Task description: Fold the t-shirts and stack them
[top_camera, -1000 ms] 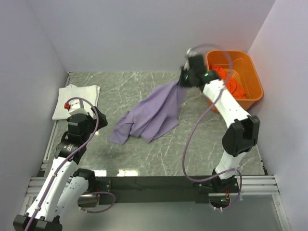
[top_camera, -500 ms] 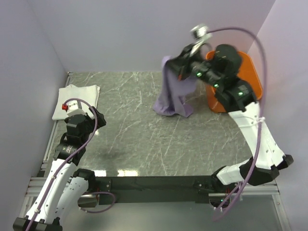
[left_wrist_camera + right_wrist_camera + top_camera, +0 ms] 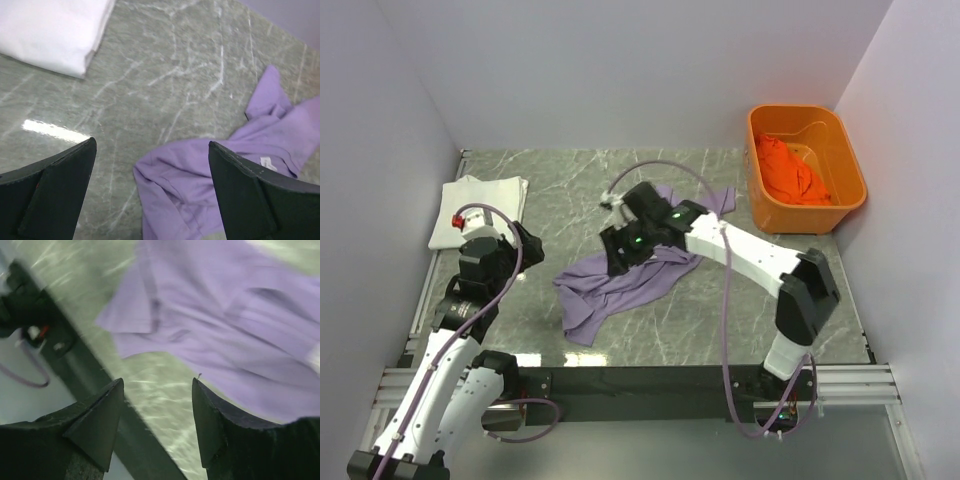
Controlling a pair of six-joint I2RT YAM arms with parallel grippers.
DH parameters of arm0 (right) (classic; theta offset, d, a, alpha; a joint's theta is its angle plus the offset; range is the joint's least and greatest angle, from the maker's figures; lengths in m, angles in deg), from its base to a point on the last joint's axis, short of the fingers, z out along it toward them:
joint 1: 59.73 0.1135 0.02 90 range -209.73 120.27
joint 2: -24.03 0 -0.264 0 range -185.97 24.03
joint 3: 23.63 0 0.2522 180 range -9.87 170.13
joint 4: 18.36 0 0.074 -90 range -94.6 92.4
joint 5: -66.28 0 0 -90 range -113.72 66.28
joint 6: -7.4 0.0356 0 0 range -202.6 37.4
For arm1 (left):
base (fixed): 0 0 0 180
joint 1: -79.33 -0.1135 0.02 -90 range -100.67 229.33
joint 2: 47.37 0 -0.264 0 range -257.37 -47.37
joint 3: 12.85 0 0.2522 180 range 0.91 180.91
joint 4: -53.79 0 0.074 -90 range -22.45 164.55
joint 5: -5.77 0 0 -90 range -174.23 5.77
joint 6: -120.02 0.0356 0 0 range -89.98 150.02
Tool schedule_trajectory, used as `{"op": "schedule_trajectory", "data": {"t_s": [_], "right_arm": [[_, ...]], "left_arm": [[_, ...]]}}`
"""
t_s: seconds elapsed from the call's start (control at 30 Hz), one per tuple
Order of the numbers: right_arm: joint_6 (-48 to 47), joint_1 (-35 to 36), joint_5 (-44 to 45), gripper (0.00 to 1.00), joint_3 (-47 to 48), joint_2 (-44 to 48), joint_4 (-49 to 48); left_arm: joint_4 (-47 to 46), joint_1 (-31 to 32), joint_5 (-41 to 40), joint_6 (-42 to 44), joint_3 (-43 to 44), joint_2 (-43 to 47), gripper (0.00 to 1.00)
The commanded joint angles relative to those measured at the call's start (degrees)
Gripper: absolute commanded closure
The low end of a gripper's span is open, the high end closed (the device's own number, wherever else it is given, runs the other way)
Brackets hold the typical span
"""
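The right tool (image 3: 157, 381) hangs over the table (image 3: 160, 412) with its two dark fingers (image 3: 92, 430) parted and nothing between them. Beyond the tips lies the lavender t-shirt (image 3: 215, 315), rumpled into soft folds and filling the upper right of the view, one flap reaching out towards the left. Bare grey-green marble shows between the fingers. A dark rail (image 3: 82, 365) runs slantwise along the table's edge, and past it a purple cable (image 3: 25, 377) loops by some black hardware with a small red spot (image 3: 44, 331). All of it is somewhat blurred.

The left arm (image 3: 435, 365) and right arm (image 3: 750, 255) are clad in white shells with black joints; lavender cables (image 3: 724, 330) are looped alongside; the left end effector (image 3: 151, 145) is black.
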Motion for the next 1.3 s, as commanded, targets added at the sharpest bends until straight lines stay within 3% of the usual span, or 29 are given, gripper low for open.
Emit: {"op": "schedule_trajectory", "data": {"t_s": [0.0,0.1,0.23,0.4,0.6,1.27], "right_arm": [[-0.31,-7.51,7.62,0.36,-3.53,9.72,-1.94],[1.97,-15.68,11.31,0.37,-11.78,13.67,-4.84],[9.79,-26.92,11.24,0.39,-20.95,17.98,-12.21],[15.07,-31.52,8.43,0.41,-27.36,16.24,-18.81],[25.17,-32.84,5.61,0.41,-32.47,12.19,-28.65],[31.6,-33.46,8.95,0.4,-35.73,5.51,-31.21]], "left_arm": [[-1.44,0.09,7.55,1.08,1.14,-2.71,0.01],[-3.03,1.31,14.23,2.76,2.9,-8.24,0.01],[-3.39,6.5,15.39,5.04,7.37,-18.35,0.03],[-2.69,15.19,11.89,9.87,13.18,-31.7,0.07],[0.65,19.52,7.48,15.32,19.33,-40.51,0.09],[-3.65,19.61,-3.33,15.24,12.75,-31.12,0.07]]}}
